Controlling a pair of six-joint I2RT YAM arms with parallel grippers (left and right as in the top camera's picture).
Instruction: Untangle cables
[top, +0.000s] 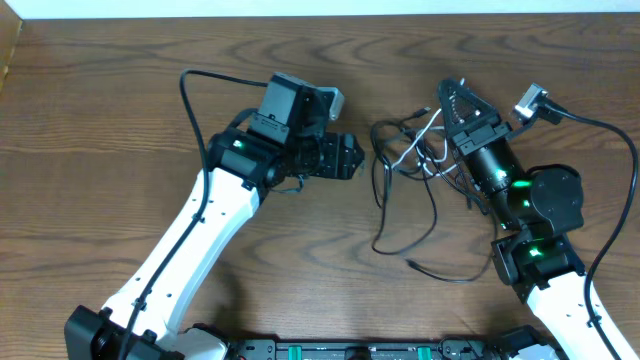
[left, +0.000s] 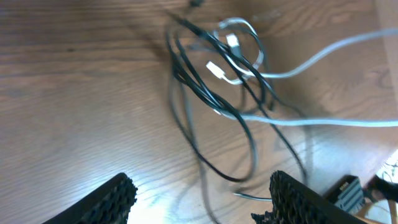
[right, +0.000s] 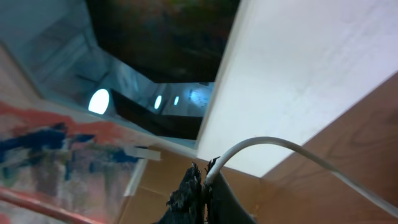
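Cables lay knotted on the table, toward two o'clock from its centre in the overhead view. One white cord ran out of the knot into the right gripper, at one o'clock of the tangle, its fingers clamped together on it. The left gripper sat at nine o'clock of the tangle, fingers apart, touching nothing. Doing this step well probably meant pinning a black strand with the left while the right drew the white cord away slowly, easing off if the knot tightened.
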